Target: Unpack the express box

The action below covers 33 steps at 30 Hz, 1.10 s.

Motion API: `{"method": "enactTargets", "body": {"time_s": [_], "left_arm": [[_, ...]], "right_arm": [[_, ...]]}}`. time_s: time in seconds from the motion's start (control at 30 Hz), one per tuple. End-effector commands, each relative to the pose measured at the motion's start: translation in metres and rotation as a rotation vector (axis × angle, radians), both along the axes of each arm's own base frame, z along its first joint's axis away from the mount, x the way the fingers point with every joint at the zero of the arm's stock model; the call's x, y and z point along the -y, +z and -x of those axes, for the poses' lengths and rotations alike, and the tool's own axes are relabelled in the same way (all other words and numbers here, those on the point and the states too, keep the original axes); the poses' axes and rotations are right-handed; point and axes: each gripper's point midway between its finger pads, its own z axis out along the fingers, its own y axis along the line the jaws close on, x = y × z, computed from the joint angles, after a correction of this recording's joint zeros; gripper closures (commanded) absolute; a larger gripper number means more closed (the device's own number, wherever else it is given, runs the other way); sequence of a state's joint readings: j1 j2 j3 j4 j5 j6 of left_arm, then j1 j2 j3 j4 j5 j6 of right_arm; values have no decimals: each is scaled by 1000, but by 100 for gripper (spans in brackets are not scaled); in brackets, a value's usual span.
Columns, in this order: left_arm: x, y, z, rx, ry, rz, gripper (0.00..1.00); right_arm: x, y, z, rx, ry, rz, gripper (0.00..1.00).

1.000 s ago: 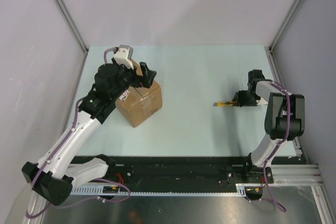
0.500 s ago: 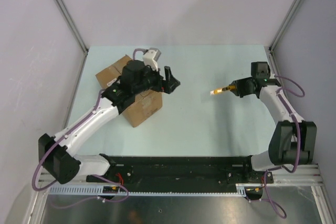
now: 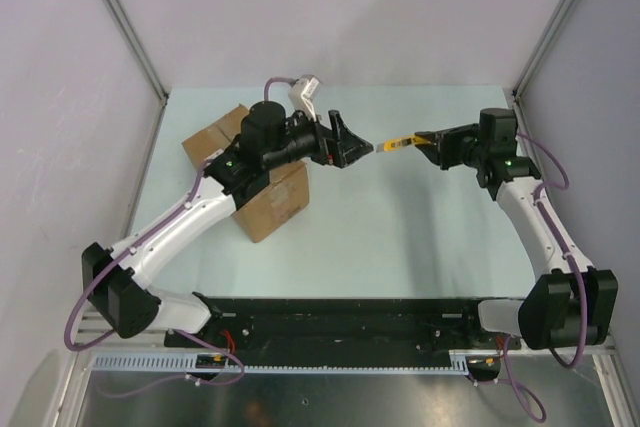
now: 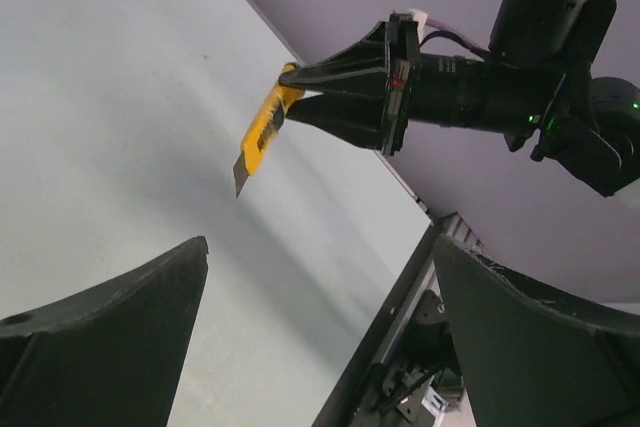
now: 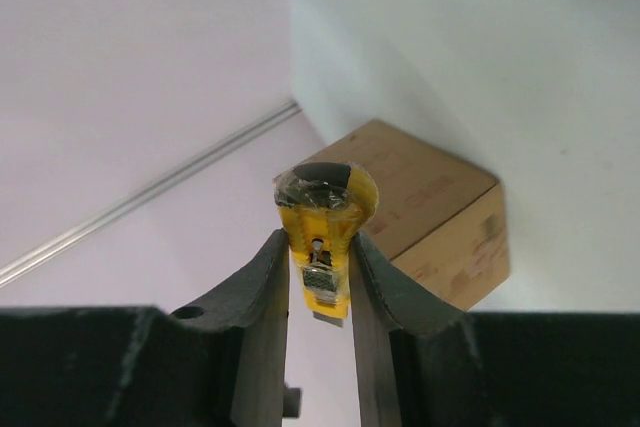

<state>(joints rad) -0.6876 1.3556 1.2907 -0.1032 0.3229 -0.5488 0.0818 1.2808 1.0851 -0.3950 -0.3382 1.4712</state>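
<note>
**A:** Two claws up in the air, what's each one doing?

**B:** Right claw (image 3: 422, 138) is clamped on the yellow knife (image 3: 397, 144), handle end between its fingers, blade out and pointing at the left claw (image 3: 352, 142). That one's spread wide, gripping nothing, near the blade tip but not touching it.

**A:** And the box?

**B:** Box (image 3: 270, 205) sits on the surface (image 3: 400, 237) over at the left, partly under the left arm. Looks shut from the right wrist.

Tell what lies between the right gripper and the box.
In the top view: the knife that the right gripper holds, then the open left gripper, nearer the box.
</note>
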Motion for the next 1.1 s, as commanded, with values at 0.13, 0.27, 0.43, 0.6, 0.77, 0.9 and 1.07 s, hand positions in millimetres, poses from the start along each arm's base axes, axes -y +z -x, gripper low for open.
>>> {"method": "enactTargets", "body": {"time_s": [0.13, 0.27, 0.43, 0.6, 0.77, 0.9, 1.07], "left_arm": [[26, 39, 25, 53, -126, 189, 0], [28, 34, 19, 38, -93, 196, 0], [32, 33, 12, 38, -78, 191, 0], [37, 37, 2, 77, -58, 178, 0], [45, 31, -6, 70, -57, 166, 3], [50, 34, -9, 75, -64, 169, 16], [49, 38, -10, 105, -57, 162, 35]], "right_arm": [[-23, 89, 10, 197, 61, -214, 100], [-30, 99, 15, 221, 99, -243, 100], [-34, 110, 21, 247, 118, -261, 100], [-39, 113, 27, 248, 143, -273, 100], [-43, 116, 33, 252, 162, -281, 100], [-44, 114, 36, 247, 170, -266, 100], [-44, 109, 38, 232, 176, -254, 100]]}}
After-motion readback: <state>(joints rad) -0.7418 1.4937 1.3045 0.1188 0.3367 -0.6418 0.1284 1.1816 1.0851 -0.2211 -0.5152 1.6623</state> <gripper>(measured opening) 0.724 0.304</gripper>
